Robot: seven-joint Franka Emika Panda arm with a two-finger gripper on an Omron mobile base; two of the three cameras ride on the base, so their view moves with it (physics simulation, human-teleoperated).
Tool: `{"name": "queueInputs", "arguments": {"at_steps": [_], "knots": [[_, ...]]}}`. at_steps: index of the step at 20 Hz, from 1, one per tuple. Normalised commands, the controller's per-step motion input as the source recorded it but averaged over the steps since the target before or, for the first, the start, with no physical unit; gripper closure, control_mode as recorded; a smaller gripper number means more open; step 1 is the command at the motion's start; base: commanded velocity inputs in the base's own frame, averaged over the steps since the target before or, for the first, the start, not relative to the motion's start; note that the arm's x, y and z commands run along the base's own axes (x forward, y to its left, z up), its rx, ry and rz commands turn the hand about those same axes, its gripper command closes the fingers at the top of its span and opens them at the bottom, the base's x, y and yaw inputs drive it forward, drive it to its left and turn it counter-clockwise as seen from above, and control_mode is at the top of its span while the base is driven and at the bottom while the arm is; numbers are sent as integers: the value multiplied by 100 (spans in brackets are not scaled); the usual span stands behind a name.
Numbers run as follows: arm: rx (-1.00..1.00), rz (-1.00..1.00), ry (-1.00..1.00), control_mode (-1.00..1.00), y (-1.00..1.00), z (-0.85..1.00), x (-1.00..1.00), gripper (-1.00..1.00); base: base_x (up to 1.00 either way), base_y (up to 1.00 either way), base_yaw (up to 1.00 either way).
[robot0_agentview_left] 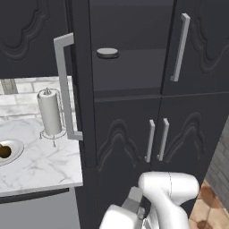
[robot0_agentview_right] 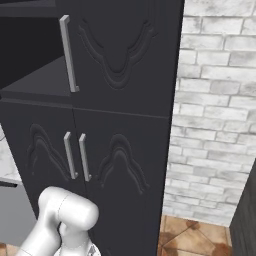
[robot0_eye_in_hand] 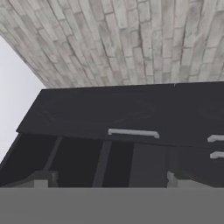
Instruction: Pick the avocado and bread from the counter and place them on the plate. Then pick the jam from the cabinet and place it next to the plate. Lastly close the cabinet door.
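The tall black cabinet (robot0_agentview_left: 134, 134) stands with its left upper cabinet door (robot0_agentview_left: 77, 67) swung open, edge-on to me, its long grey handle (robot0_agentview_left: 62, 85) toward the counter. On the open shelf lies a small flat grey round thing (robot0_agentview_left: 107, 53), which may be the jam. At the far left, the plate (robot0_agentview_left: 13, 154) rests on the marble counter (robot0_agentview_left: 44, 165), with the dark avocado (robot0_agentview_left: 4, 151) on it. The bread is out of view. My gripper (robot0_eye_in_hand: 109, 181) is open, fingertips (robot0_eye_in_hand: 41, 179) wide apart, empty, facing the cabinet (robot0_eye_in_hand: 109, 109) from a distance.
A paper towel roll on a wire stand (robot0_agentview_left: 50, 114) stands on the counter just left of the open door. A pale brick wall (robot0_agentview_right: 215, 115) runs right of the cabinet, over a tiled floor (robot0_agentview_right: 195, 240). The lower doors carry small paired handles (robot0_agentview_left: 157, 139).
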Motion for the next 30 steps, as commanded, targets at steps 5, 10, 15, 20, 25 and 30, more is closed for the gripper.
{"name": "queueInputs", "arguments": {"at_steps": [5,10,15,20,25,30], "knots": [[1,0,-1,-100,0,-12,17,-100,0,0,0],[3,0,0,-100,0,-4,36,-100,0,0,0],[1,0,-2,-100,0,-8,28,-100,0,0,0],[0,0,-1,-100,0,-12,23,-100,0,0,0],[0,0,-3,-100,1,-16,23,-100,0,0,0],[0,0,-3,-100,2,-16,28,-100,0,0,0]]}}
